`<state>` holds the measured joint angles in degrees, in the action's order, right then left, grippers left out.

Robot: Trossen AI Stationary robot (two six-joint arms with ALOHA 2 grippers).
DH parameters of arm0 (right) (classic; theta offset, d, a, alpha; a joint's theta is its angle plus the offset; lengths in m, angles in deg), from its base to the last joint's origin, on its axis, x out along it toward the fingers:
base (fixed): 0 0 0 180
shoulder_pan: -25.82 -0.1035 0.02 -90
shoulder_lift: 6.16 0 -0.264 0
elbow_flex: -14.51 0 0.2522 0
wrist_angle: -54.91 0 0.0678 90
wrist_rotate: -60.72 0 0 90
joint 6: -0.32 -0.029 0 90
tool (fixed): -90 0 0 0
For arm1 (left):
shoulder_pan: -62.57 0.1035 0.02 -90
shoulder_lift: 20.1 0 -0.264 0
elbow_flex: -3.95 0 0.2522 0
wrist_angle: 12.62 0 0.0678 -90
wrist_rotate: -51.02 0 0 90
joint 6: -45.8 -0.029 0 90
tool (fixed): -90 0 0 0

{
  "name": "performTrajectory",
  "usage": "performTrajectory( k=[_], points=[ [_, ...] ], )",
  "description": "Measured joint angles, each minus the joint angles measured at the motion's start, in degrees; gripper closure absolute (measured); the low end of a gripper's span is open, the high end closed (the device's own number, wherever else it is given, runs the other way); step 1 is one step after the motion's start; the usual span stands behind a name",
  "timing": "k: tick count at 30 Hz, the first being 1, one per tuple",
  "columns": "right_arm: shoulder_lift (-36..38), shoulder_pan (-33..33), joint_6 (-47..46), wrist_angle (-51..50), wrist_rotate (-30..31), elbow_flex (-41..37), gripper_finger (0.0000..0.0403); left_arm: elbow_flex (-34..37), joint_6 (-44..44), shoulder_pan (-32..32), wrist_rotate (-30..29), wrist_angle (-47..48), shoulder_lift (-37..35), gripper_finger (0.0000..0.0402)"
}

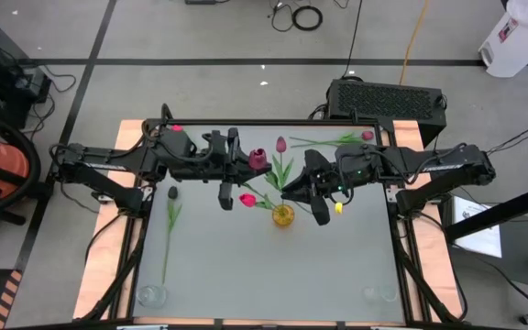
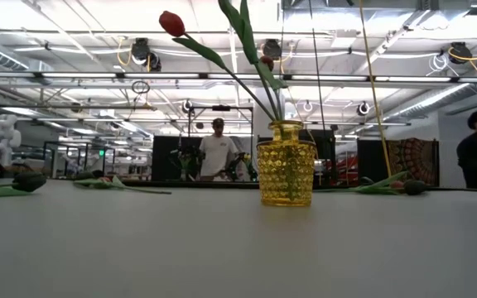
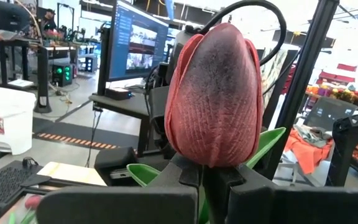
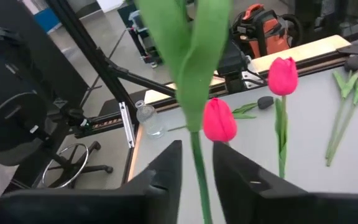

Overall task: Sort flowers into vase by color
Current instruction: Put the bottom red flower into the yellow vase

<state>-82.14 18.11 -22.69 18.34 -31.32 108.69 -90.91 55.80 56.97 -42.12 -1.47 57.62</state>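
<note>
Above the yellow vase (image 1: 283, 216) — right gripper (image 4: 196, 163) around a stem (image 4: 199, 180).

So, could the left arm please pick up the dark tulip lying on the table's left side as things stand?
Probably not yet. The dark tulip lies uncovered near that arm, but the left end effector is shut on a maroon tulip and must drop it first.

Approx 9 tulips (image 1: 247, 199), 1 yellow vase (image 1: 283, 217), 2 clear glass vases (image 1: 151, 295), 2 arms (image 1: 108, 158)
</note>
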Motion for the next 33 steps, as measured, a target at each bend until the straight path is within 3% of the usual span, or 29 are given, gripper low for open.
performTrajectory(
  k=[6, 33],
  points=[
    [-0.2, -0.7, 0.3, 1.2, -1.1, 0.0, 0.0396, 0.0, -0.1, 0.0, 0.0, 0.0, 0.0, 0.0398],
    [-3.4, -1.8, 2.7, 1.0, -1.3, 0.0, 0.0403, 0.0, 3.7, 0.0, -0.1, 6.6, -0.1, 0.0381]
  ],
)
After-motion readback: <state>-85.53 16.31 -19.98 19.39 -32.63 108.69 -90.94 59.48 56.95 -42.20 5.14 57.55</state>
